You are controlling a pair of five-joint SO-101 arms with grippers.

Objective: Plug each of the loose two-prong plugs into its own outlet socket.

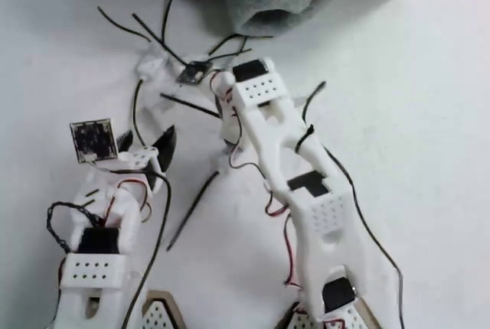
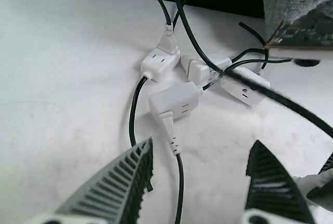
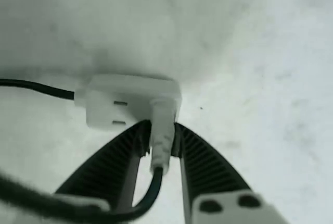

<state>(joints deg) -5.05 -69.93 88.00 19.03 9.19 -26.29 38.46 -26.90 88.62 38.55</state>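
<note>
Plug point(image 3: 162, 122) is clamped in the right gripper point(image 3: 161, 133) jaws, nose touching a socket block point(image 3: 127, 101), at 11 o'clock of table point(image 1: 429, 76) middle. Push is best kept straight; block may slide. Long axis is lined with the jaws, prongs aimed off the wrist. Left gripper point(image 2: 203, 146) jaws are spread, spare blocks point(image 2: 174, 100) at its 12 o'clock.

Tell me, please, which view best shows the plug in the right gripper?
The right wrist view: the plug is pinched in the right gripper, at an outlet block. In the high view the arm covers it; in the left wrist view I cannot pick it out.
</note>
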